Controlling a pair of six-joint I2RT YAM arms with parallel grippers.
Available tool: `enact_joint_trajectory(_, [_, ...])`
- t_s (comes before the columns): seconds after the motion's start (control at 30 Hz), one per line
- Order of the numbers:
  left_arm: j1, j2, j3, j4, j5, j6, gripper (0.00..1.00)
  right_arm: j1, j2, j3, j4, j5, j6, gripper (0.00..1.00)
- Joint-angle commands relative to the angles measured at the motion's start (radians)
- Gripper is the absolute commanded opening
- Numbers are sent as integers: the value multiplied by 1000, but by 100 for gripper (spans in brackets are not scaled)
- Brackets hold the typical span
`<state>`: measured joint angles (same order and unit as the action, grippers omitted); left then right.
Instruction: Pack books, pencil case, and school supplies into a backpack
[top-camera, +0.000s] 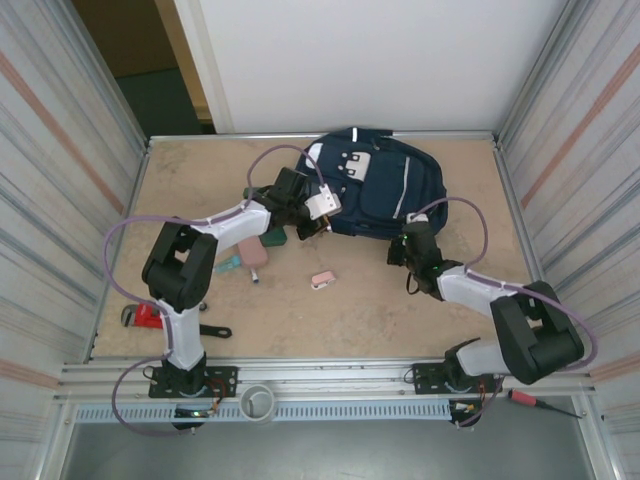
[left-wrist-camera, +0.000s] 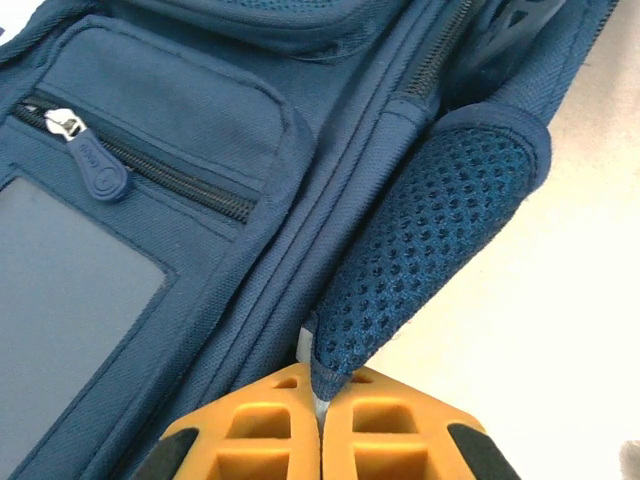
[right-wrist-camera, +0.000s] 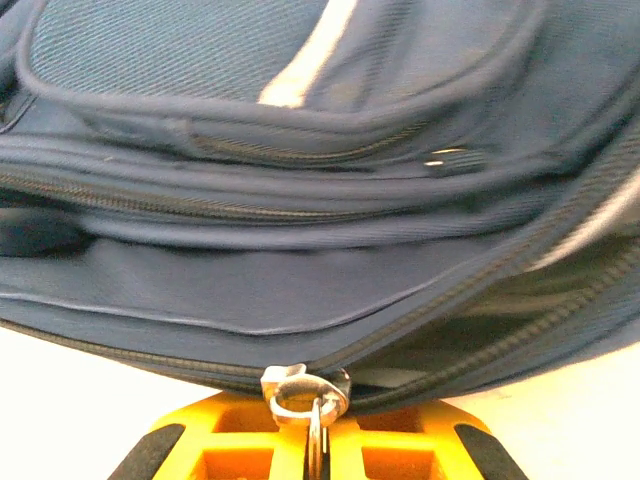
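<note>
Orange fingers (right-wrist-camera: 230, 440) of the right jaws fill the lower edge of the right wrist view, pinched tight on the metal ring of a zip pull (right-wrist-camera: 305, 392) at the near edge of the navy backpack (right-wrist-camera: 300, 270). To the right of the pull, the zip track gapes slightly.

In the left wrist view, the left jaws are closed with their orange fingers (left-wrist-camera: 270, 430) together on the lower tip of a padded mesh strap (left-wrist-camera: 430, 230). A zipped pocket of the backpack (left-wrist-camera: 200, 150) lies beside it.

From above, the backpack (top-camera: 385, 185) lies flat at the far middle of the surface (top-camera: 350, 320). The left arm reaches its left edge and the right arm its near edge.

- **Pencil case:** the pale pink case (top-camera: 250, 248) rests on the surface left of the backpack, partly under the left arm.
- **Green volume:** a dark green volume (top-camera: 274, 237) is just beside the case.
- **Teal piece:** a small teal piece (top-camera: 228, 264) lies near the case's left end.
- **Eraser:** a pink eraser (top-camera: 322, 280) sits alone, mid-surface.
- **Tools:** a red pipe wrench (top-camera: 140, 316) and a black spanner (top-camera: 213, 331) lie near the left arm's base.
</note>
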<state>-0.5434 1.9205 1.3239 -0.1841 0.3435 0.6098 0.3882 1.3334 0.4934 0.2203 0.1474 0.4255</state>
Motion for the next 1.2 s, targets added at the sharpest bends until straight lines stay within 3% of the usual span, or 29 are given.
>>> enact_joint_trajectory(0.0, [49, -55, -17, 64, -111, 2, 1, -51, -64, -10, -153, -88, 72, 0])
enact_joint_trajectory(0.13, [47, -74, -29, 76, -117, 2, 6, -49, -90, 22, -169, -235, 23, 0])
enact_joint_trajectory(0.3, [-10, -148, -99, 114, -53, 56, 41, -23, -91, 94, -210, -366, -5, 0])
enact_joint_trajectory(0.4, [-74, -191, -170, 184, -31, 129, 54, -18, -83, 127, -218, -408, -5, 0])
enact_joint_trajectory(0.5, [-134, -183, -176, 202, -29, 186, 61, -14, -67, 149, -216, -443, -5, 0])
enact_joint_trajectory(0.63, [-193, -106, -100, 171, -81, 235, 63, 5, -48, 172, -200, -491, 7, 0])
enact_joint_trajectory(0.8, [-229, -25, -33, 161, -101, 266, 59, 24, -39, 186, -191, -534, 26, 0])
enact_joint_trajectory(0.87, [-225, -14, -32, 177, -114, 260, 49, 19, -40, 182, -197, -535, 29, 0])
enact_joint_trajectory(1.03, [-164, -38, -66, 199, -95, 238, 10, -52, -57, 156, -292, -495, 47, 0])
enact_joint_trajectory(1.17, [-102, -72, -104, 218, -49, 223, 5, -123, -69, 144, -415, -394, 81, 0])
